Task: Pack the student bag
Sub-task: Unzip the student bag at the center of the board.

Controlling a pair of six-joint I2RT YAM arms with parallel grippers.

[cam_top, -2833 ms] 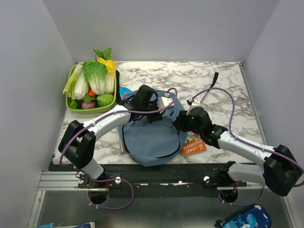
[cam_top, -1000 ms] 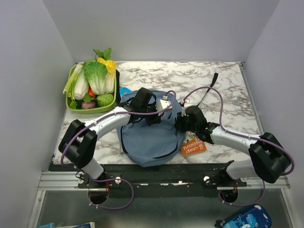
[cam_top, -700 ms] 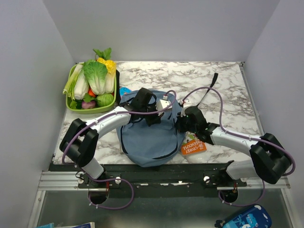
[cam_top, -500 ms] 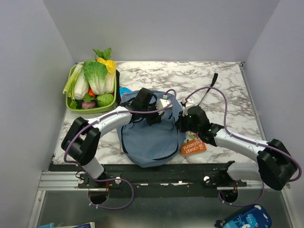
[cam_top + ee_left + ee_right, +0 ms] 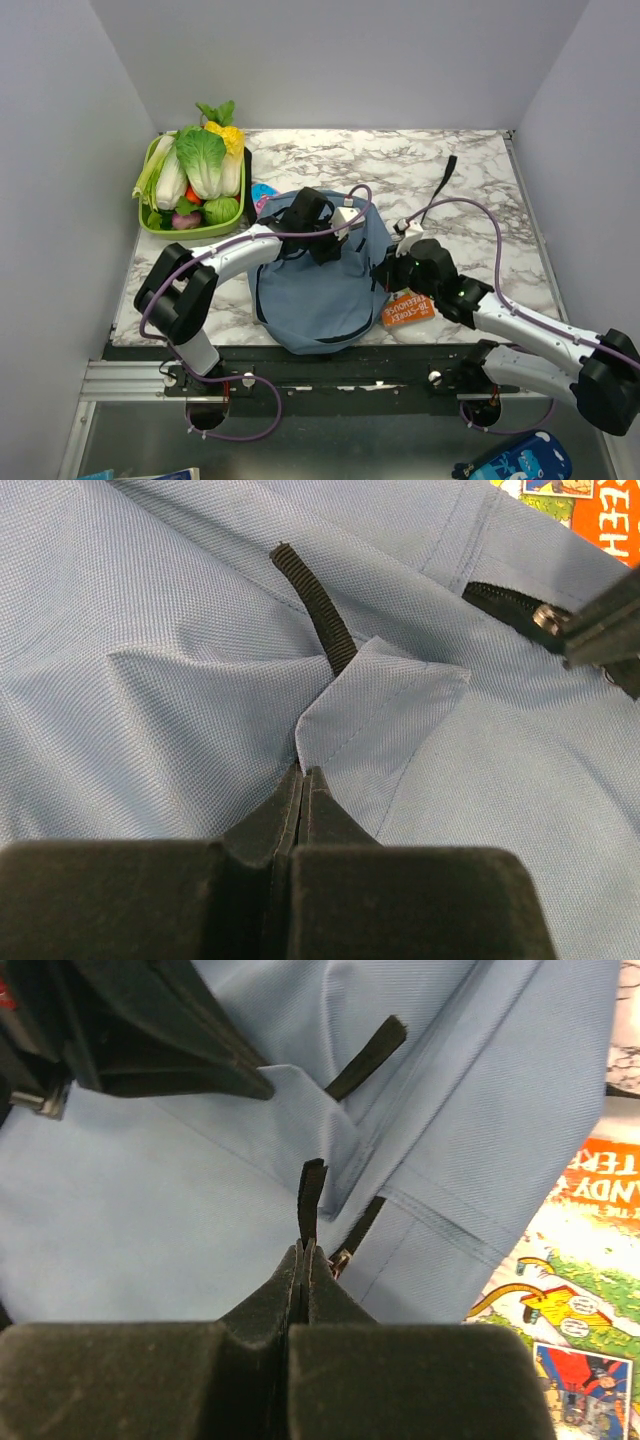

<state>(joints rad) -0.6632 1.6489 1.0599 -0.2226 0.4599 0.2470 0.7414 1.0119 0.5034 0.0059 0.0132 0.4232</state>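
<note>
The dusty-blue student bag [image 5: 310,290] lies at the table's near middle. My left gripper [image 5: 325,245] rests on its upper part, shut on a pinched fold of blue fabric [image 5: 385,695] beside a black ribbed tab [image 5: 315,605]. At the bag's right edge my right gripper [image 5: 385,272] is shut on a black zipper pull strap [image 5: 311,1195]. The zipper slider [image 5: 340,1258] sits just beyond its tips. An orange picture book [image 5: 408,310] lies partly under the bag's right side and also shows in the right wrist view as the book [image 5: 570,1290].
A green basket [image 5: 155,222] of toy vegetables stands at the back left. A black strap [image 5: 445,172] trails over the marble at the back right. A small bright-blue item [image 5: 262,192] peeks out behind the bag. A blue printed pouch [image 5: 515,460] lies below the table edge.
My right gripper has closed on the zipper pull strap and its arm has swung out to the near right. The left gripper has stayed shut on the bag.
</note>
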